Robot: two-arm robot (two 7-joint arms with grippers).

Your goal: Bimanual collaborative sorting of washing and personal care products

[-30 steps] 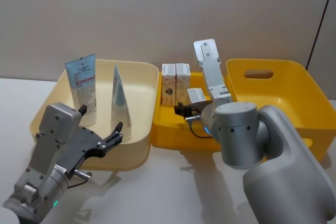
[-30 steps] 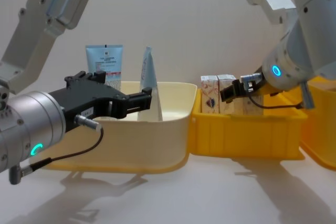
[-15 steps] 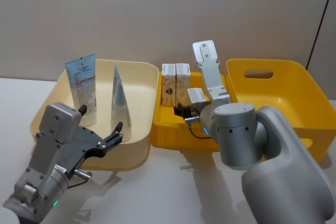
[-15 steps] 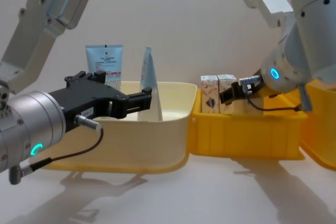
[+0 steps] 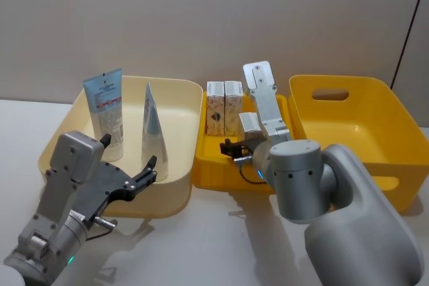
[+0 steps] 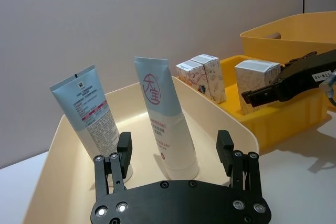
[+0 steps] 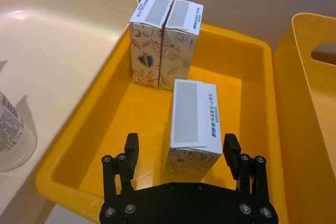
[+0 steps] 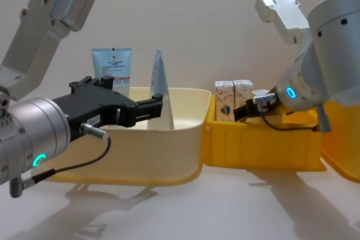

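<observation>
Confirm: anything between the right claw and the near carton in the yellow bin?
Nothing visible. The right claw is open, facing the near carton directly inside the yellow bin. The two other cartons stand beyond it, out of the path. The left claw is open by the cream bin's near rim.

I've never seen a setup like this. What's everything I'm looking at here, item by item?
squeeze tubes: 2, light blue and white, standing upright in the cream bin
cartons: 3, white with printed patterns, in the small yellow bin; two side by side at the back, one nearer
cream bin: 1, cream, on the left of the table
small yellow bin: 1, yellow, in the middle, beside the cream bin
large yellow bin: 1, yellow, on the right, with a handle cut-out
table: 1, white, under the bins
left gripper: 1, black, open, at the near side of the cream bin, facing the tubes
right gripper: 1, black, open, its fingers either side of the nearer carton
</observation>
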